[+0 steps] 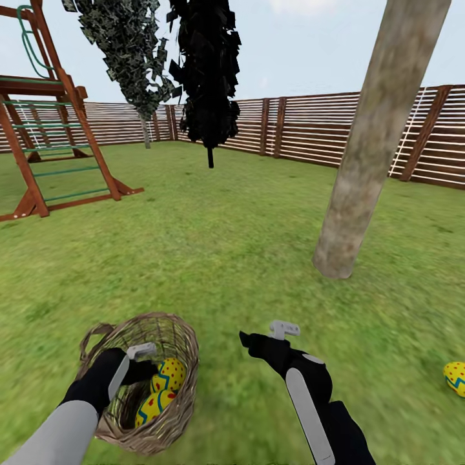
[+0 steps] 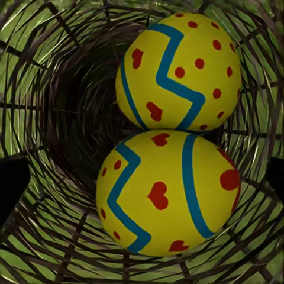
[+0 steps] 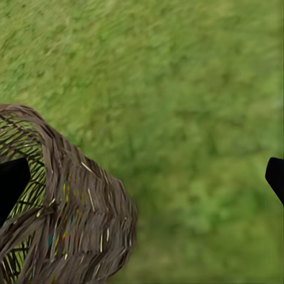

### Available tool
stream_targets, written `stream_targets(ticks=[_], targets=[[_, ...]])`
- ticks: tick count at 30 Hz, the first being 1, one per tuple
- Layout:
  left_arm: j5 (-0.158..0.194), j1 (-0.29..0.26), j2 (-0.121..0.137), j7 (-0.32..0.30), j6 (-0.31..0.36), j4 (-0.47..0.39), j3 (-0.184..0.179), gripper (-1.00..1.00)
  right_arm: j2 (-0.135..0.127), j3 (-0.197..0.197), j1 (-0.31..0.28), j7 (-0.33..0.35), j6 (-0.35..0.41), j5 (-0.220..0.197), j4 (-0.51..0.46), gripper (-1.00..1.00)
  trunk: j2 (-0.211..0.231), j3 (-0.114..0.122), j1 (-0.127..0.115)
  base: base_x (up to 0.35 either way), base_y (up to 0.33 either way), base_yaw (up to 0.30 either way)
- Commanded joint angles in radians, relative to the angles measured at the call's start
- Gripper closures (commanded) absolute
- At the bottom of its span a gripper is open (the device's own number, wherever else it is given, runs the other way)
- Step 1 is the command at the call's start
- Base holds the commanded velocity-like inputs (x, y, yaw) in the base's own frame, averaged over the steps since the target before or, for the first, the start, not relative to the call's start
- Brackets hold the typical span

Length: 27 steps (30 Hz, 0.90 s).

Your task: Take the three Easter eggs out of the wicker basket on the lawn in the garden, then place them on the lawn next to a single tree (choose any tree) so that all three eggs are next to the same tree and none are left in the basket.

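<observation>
The wicker basket [image 1: 183,413] stands on the lawn [image 1: 213,245] at the near left, with two Easter eggs inside, one [image 1: 170,372] above the other [image 1: 152,407]. My left gripper [image 1: 146,370] reaches into the basket's mouth. In the left wrist view it is open, its fingertips [image 2: 13,188] wide on either side of the nearer egg [image 2: 168,192], the second egg [image 2: 180,71] beyond it. The third egg [image 1: 455,378] lies on the grass at the far right, some way from the tree trunk [image 1: 368,161]. My right gripper [image 1: 256,341] hangs open and empty over grass right of the basket [image 3: 71,213].
A red-brown play tower [image 1: 45,129] stands at the far left. Two narrow dark-leaved trees [image 1: 208,77] rise at the back in front of the slat fence [image 1: 310,126]. Open grass lies between the basket and the trunk.
</observation>
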Motion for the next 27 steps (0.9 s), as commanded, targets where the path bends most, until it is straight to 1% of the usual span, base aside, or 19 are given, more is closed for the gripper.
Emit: stream_targets(ticks=[1, 4, 9, 11, 16, 22, 27], targets=[[-0.001, -0.010, 0.000, -0.006, 0.005, 0.009, 0.004, -1.00, 0.000, 0.001, -0.001, -0.010, 0.002, -0.011, -0.001, -1.00, 0.000, -0.003, 0.000, 0.000, 0.000, 0.000], [-0.002, -0.033, 0.002, -0.007, 0.004, 0.051, 0.004, -1.00, 0.000, 0.001, -0.001, -0.010, 0.002, -0.010, -0.002, -1.00, 0.000, -0.008, 0.000, 0.000, 0.000, 0.000], [-0.004, -0.125, 0.000, 0.001, 0.011, 0.144, 0.004, -1.00, 0.000, 0.001, -0.001, -0.010, 0.003, -0.010, -0.002, -1.00, 0.000, -0.016, 0.000, 0.000, 0.000, 0.000], [-0.005, -0.141, -0.003, 0.002, 0.005, 0.178, 0.006, -1.00, 0.000, 0.001, -0.001, -0.010, 0.003, -0.010, -0.002, -1.00, 0.000, -0.019, 0.000, 0.000, 0.000, 0.000], [-0.004, -0.151, -0.004, 0.002, -0.006, 0.206, 0.003, -1.00, 0.000, 0.000, -0.001, -0.009, 0.004, -0.010, -0.002, -1.00, 0.000, -0.027, 0.000, 0.000, 0.000, 0.000], [-0.010, -0.152, -0.001, 0.002, -0.040, 0.210, -0.001, -1.00, 0.000, -0.001, -0.001, -0.010, 0.004, -0.010, -0.002, -1.00, 0.000, -0.037, 0.000, 0.000, 0.000, 0.000], [-0.012, -0.152, -0.001, 0.002, -0.048, 0.210, -0.005, -1.00, 0.000, -0.001, -0.001, -0.010, 0.004, -0.010, -0.002, -1.00, 0.000, -0.045, 0.000, 0.000, 0.000, 0.000]])
